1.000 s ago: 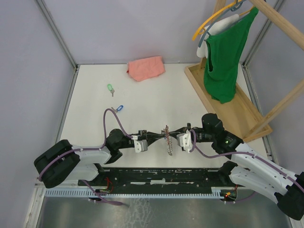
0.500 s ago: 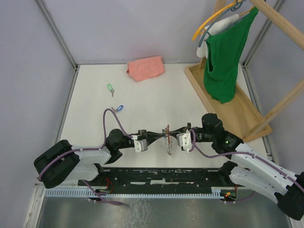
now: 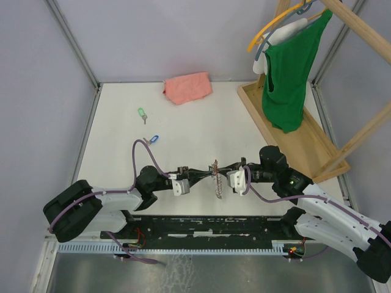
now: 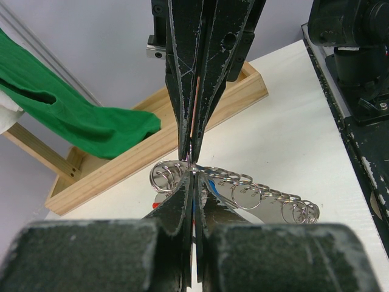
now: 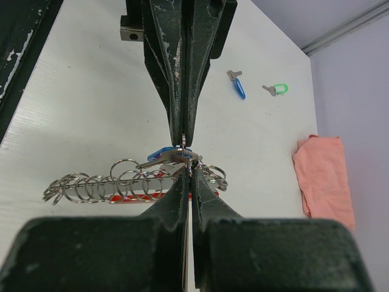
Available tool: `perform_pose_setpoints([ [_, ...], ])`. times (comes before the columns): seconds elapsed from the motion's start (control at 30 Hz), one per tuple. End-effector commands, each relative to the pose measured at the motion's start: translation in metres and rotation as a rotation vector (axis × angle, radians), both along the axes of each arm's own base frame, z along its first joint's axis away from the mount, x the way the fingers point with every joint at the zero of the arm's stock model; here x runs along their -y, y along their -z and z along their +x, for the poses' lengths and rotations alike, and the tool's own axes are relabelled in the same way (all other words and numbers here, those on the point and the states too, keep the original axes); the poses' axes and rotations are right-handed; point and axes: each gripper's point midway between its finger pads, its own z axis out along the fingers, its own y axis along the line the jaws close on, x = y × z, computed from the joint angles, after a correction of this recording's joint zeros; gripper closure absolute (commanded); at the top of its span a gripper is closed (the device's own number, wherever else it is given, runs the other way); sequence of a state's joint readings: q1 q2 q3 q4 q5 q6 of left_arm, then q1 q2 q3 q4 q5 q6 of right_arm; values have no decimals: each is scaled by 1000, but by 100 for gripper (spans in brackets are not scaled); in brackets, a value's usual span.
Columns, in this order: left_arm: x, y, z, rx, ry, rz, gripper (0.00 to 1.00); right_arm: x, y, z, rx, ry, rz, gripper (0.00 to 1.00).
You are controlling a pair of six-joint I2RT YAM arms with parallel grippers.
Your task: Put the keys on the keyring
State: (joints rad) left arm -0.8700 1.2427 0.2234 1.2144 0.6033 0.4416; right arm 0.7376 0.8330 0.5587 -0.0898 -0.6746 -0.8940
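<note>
Nudging right hand (image 3: pixel 222 172) a hair left since a second ago; clamped shut, tip to tip with shut left hand (image 3: pixel 208 174) at keyring chain (image 3: pixel 215 186) and blue key (image 5: pixel 159 154); can't tell who grips which.

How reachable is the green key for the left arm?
Probably not: left gripper is shut on the ring chain, as is the right gripper. Way to the green key looks free.
</note>
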Motion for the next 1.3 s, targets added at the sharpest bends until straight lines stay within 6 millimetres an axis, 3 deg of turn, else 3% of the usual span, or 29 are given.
perform_pose_setpoints([
  [0.0,-2,-23,4,73,-18,-63,97,-3,-34,9,81,22,70,99],
  [1.27,-1,-21,6,76,-26,-52,97,-6,-35,0,63,-28,70,99],
])
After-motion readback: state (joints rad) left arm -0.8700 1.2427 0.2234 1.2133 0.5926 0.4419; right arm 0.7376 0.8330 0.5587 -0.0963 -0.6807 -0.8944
